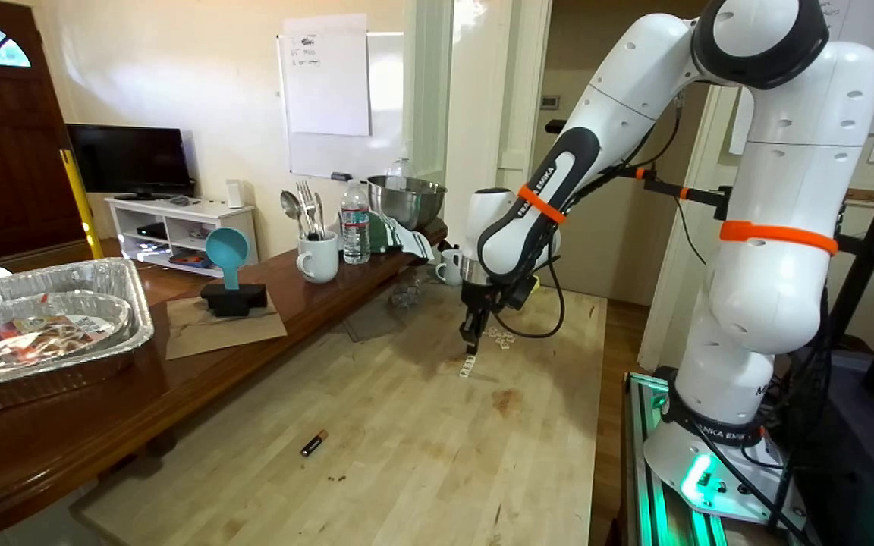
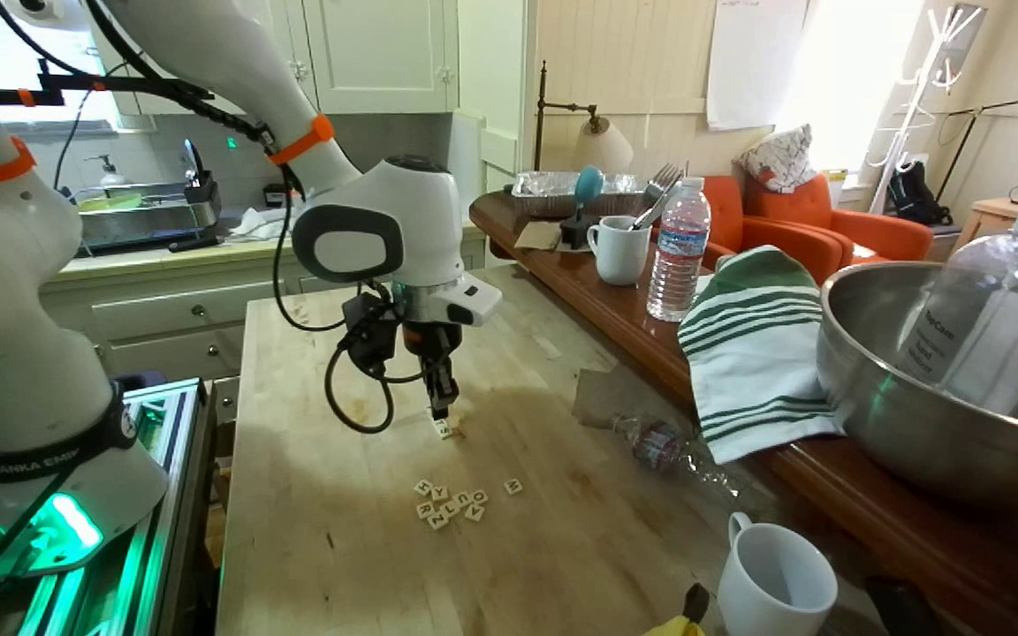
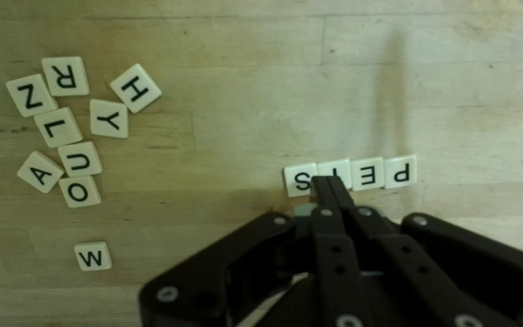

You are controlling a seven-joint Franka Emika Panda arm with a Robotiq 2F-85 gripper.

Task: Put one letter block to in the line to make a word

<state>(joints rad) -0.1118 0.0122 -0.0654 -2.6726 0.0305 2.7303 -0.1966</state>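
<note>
Letter blocks are white square tiles with black letters. In the wrist view a line of tiles lies edge to edge: P (image 3: 400,171), E (image 3: 367,174), a tile partly hidden by the fingertips (image 3: 341,168), and S (image 3: 298,180). The line also shows in both exterior views (image 1: 467,367) (image 2: 443,430). My gripper (image 3: 326,178) is shut with nothing visible between its fingers, pointing down just at the line; whether it touches is unclear. Loose tiles lie apart at the left: R (image 3: 65,76), H (image 3: 135,88), Y (image 3: 109,118), A (image 3: 40,171), O (image 3: 80,191), W (image 3: 93,256) and several others.
A battery (image 1: 314,443) lies on the wooden table (image 1: 407,470). A raised dark wood counter (image 2: 597,305) runs along it. A clear bottle (image 2: 664,449) lies on its side near a white mug (image 2: 778,579) and a banana (image 2: 679,627).
</note>
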